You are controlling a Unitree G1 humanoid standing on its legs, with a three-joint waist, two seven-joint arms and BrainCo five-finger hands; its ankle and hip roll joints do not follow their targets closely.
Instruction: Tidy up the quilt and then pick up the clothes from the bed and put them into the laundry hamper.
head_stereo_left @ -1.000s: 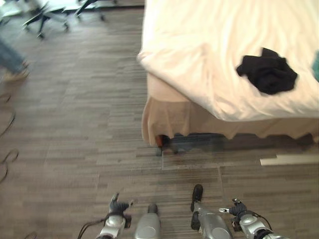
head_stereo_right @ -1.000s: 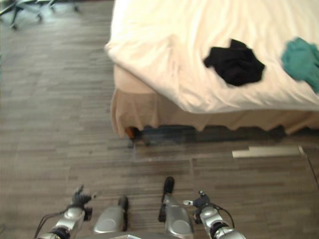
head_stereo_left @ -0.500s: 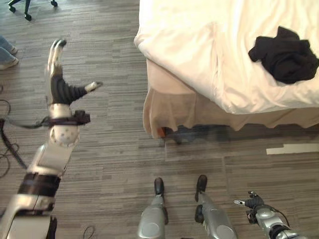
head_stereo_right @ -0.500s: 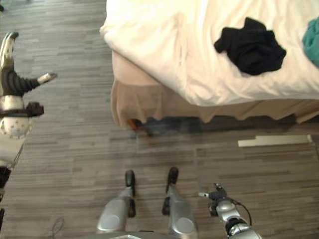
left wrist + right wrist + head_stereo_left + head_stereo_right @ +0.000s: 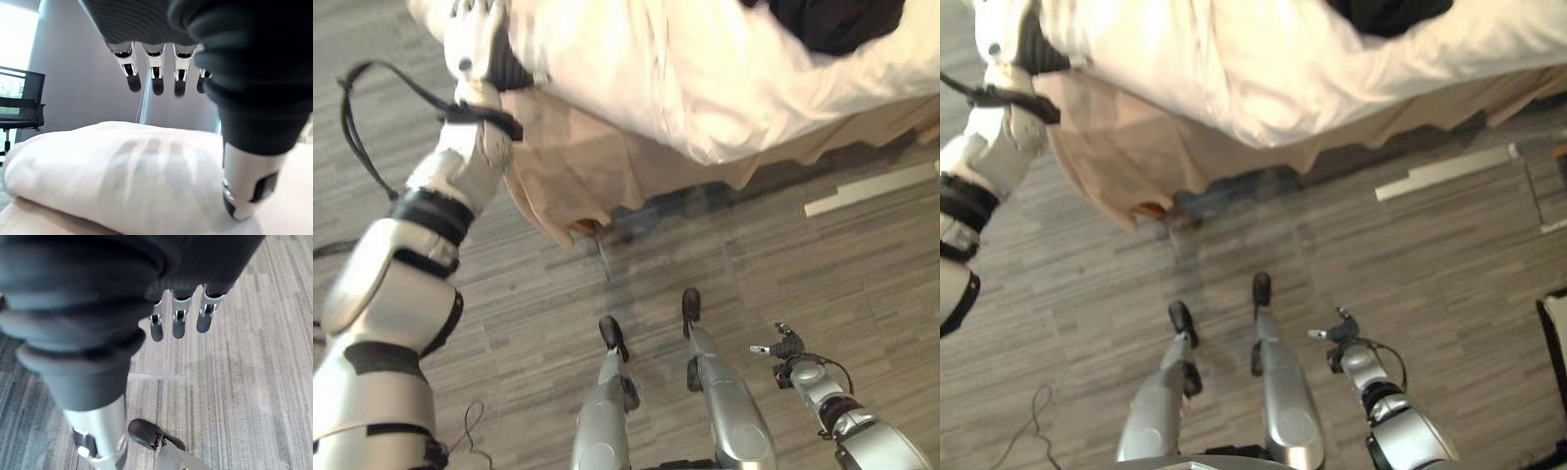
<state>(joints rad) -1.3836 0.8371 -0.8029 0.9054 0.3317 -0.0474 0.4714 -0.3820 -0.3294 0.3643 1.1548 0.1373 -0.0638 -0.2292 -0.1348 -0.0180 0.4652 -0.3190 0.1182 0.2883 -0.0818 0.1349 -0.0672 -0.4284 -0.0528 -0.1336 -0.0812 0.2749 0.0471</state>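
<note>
A cream quilt [image 5: 705,78] covers the bed, its folded corner bulging at the near left. My left hand [image 5: 475,39] is raised over that corner, open. In the left wrist view its fingers [image 5: 154,78] hang straight above the quilt [image 5: 122,171] and the thumb tip [image 5: 242,205] rests on the fabric. A black garment [image 5: 832,20] lies crumpled on the quilt at the top edge, far right of that hand. My right hand [image 5: 783,345] hangs low above the floor, fingers [image 5: 178,325] relaxed and holding nothing.
A beige bed skirt [image 5: 578,176] hangs below the quilt, with an orange bed leg [image 5: 585,227] under its corner. A pale strip [image 5: 867,189] lies on the wood-look floor beside the bed. A black office chair [image 5: 19,107] stands beyond the bed.
My left arm has swung from over the floor across to the bed's near corner, above the quilt. The camera has shifted and tilted. My right hand stays low.
</note>
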